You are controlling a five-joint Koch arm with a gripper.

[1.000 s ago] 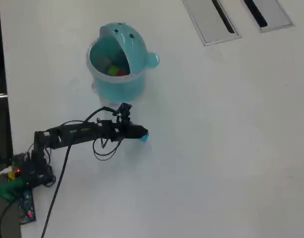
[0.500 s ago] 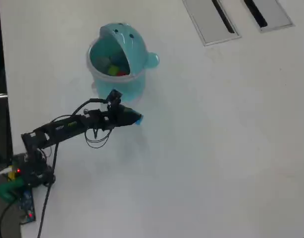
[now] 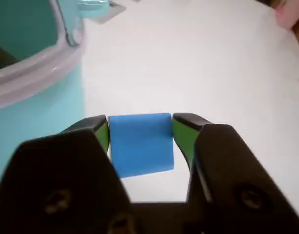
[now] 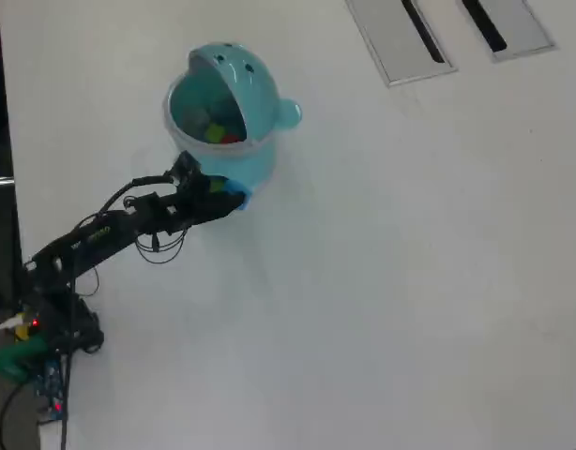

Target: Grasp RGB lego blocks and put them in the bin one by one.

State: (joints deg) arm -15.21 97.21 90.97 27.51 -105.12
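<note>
At least three blocks already lie inside the bin [image 4: 222,155], a grey-green block, the yellow-green block [image 4: 214,134] and the red block [image 4: 233,140], so the blue block [image 3: 140,144] you are carrying looks to be the last. Your claw [image 3: 140,134] is clenched on it, a green-padded jaw pressed to each side, and the wrist view shows the block held clear of the white tabletop [image 3: 217,68]. Over the past second your arm has swung from open tabletop up toward the bin; in the overhead view the claw [image 4: 234,199] now sits just beside the bin's near wall, with the blue block [image 4: 236,200] at its tip. In the wrist view the bin's rim [image 3: 37,73] fills the upper left, higher than the block. That suggests you are close but not yet over the opening: you probably need to lift and carry the block above the rim before you let go, or it may strike the wall and drop outside.
</note>
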